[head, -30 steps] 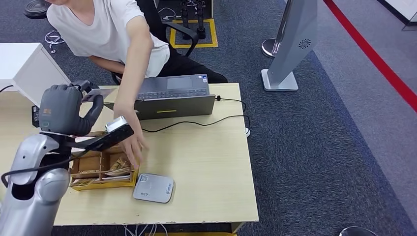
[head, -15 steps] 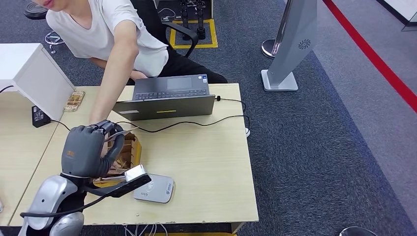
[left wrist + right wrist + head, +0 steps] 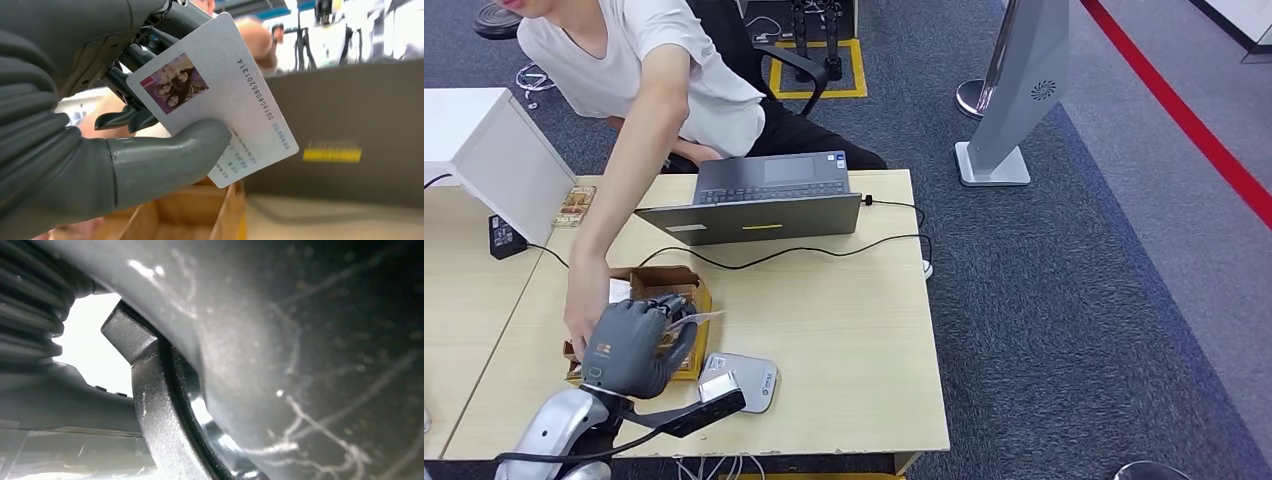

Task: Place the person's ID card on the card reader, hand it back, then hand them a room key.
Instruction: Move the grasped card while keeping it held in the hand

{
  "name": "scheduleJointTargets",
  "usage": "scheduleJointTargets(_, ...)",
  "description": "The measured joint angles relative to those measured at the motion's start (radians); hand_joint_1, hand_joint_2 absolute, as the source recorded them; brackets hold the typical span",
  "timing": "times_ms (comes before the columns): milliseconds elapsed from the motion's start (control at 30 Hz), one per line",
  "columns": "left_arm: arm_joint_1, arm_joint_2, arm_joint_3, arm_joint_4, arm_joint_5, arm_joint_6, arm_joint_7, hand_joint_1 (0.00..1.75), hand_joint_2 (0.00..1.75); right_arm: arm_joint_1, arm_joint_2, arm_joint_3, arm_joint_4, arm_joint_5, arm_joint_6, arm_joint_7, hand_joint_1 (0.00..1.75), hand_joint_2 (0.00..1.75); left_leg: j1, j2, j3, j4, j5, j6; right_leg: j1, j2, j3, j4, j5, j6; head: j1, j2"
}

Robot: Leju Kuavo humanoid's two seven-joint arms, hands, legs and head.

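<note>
Office: desk, laptop, carpet

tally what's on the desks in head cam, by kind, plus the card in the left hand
Laptop: 1
Card reader: 1
Wooden box: 1
ID card, held by left hand: 1
Black adapter: 1
Small packet: 1
White block: 1
Total: 7

Person's forearm crosses over wooden box, blocking it. Laptop and cable bound far side; tabletop right of card reader open.
</note>
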Motion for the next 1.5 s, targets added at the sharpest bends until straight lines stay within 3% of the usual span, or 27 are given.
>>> scheduleJointTargets(367, 0.056, 0.042, -0.009, 0.086, 0.020, -0.043, 0.015, 1.75, 1.75, 0.000, 0.000, 0.000, 0.000, 0.006, 0.005, 0.003, 0.00, 1.75, 0.000, 0.000, 0.000, 0.000, 0.000, 0.000, 0.001, 0.000, 0.000, 0.000, 0.000, 0.000, 0.000, 0.000)
scheduleJointTargets(1133, 0.062, 0.063, -0.025, 0.149, 0.027, -0.093, 0.024, 1.75, 1.75, 0.000, 0.000, 0.000, 0.000, 0.018, 0.009, 0.004, 0.00, 1.75, 0.000, 0.000, 0.000, 0.000, 0.000, 0.000, 0.001, 0.000, 0.000, 0.000, 0.000, 0.000, 0.000, 0.000)
scheduleJointTargets(1500, 0.051, 0.035, -0.096, 0.203, -0.076, -0.022, 0.006, 1.75, 1.75, -0.005, 0.000, 0.000, -0.005, 0.021, 0.028, 0.003, 0.00, 1.75, 0.000, 0.000, 0.000, 0.000, 0.000, 0.000, 0.000, 0.000, 0.001, 0.000, 0.000, 0.000, 0.000, 0.000)
